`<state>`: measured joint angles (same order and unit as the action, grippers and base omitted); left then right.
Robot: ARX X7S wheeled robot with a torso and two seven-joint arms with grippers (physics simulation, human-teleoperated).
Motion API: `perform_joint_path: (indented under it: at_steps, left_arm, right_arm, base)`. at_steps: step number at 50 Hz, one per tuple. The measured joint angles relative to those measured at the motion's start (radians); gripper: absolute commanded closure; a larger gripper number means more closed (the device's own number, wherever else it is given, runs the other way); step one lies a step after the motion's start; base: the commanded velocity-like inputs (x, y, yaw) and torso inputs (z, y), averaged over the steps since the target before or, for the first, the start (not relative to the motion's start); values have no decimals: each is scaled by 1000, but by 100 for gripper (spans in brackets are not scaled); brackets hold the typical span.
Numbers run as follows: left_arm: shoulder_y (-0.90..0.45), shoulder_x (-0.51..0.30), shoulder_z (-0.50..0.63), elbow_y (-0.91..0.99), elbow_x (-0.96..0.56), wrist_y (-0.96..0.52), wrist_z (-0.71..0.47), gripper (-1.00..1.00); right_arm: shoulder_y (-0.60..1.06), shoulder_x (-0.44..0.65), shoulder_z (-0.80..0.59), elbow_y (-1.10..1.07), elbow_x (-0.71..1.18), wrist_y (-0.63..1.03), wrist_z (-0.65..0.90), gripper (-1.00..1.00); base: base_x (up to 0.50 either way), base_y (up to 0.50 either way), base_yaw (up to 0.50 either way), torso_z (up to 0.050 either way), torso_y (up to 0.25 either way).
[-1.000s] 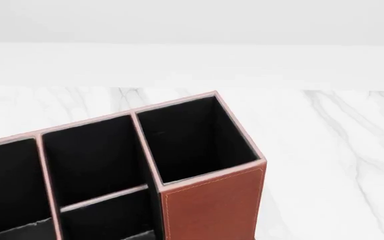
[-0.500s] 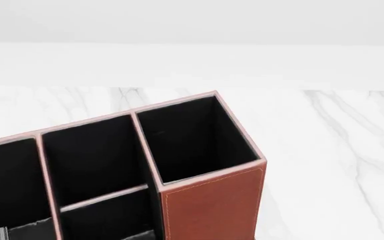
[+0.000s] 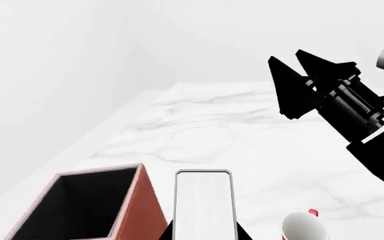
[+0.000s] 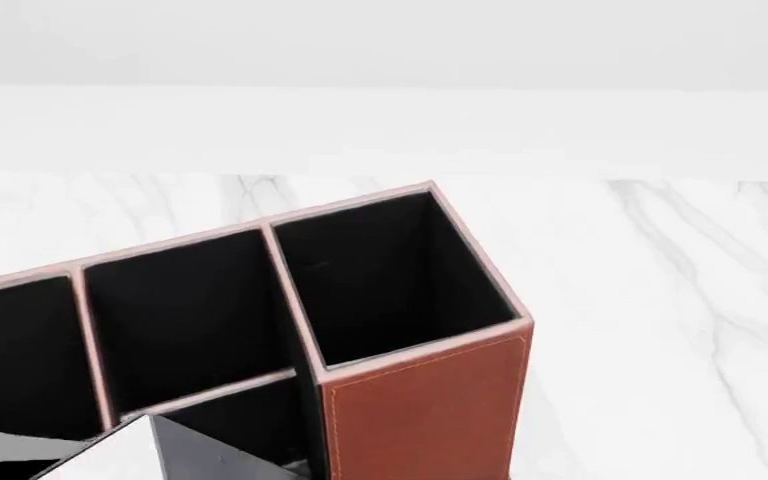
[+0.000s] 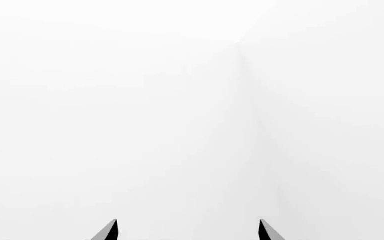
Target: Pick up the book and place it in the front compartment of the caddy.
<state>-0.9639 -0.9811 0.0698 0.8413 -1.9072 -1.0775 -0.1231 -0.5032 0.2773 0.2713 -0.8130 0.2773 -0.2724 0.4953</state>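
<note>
The book (image 3: 204, 200) shows its white page edge in the left wrist view, clamped between my left gripper's (image 3: 204, 231) black fingertips (image 3: 243, 234). In the head view the book's corner (image 4: 204, 450) rises at the bottom left, over the caddy's (image 4: 424, 410) low front sections, by the front compartment (image 4: 251, 415). The caddy's tall end section (image 3: 148, 210) lies just beside the book in the left wrist view. My right gripper (image 5: 187, 222) is open and empty, facing a white wall. It also shows in the left wrist view (image 3: 284, 55), held high and apart from the book.
A white mug (image 3: 304, 227) stands on the marble table (image 4: 651, 300) on the book's other side from the caddy. A white wall runs behind the table. The caddy's large wide section (image 4: 17, 360) is at the head view's left.
The book's corner has come up into the head view at the bottom left, over the caddy's front sections. The caddy has not moved.
</note>
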Motion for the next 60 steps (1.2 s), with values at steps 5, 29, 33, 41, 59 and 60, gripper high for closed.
perform_joint_path:
  at_steps: [5,29,33,41,59,60]
  left_arm:
    - [6,-5,-27,-54,58,-14,57,100]
    - [-38,19,-23,-255,357,-34,237,100]
    - [-87,39,18,-270,418,-45,261,100]
    - [-210,90,114,-306,536,-62,325,100]
    - [-429,203,350,-402,797,-45,513,100]
    - [-437,207,365,-409,812,-43,524,100]
  right_arm:
    - [3,3,-1,1,1,2,2,-100]
    - [15,17,-10,0,2,18,9,-100]
    - [18,20,-11,0,2,21,11,-100]
    - [23,24,-14,0,2,27,14,-100]
    - [21,29,-14,-3,5,27,20,-100]
    - [20,29,-14,-3,4,26,20,-100]
  base:
    - [0,0,0,0,0]
    - [0,0,0,0,1]
    - [0,0,0,0,3]
    - [0,0,0,0,1]
    - [0,0,0,0,1]
    - [0,0,0,0,0]
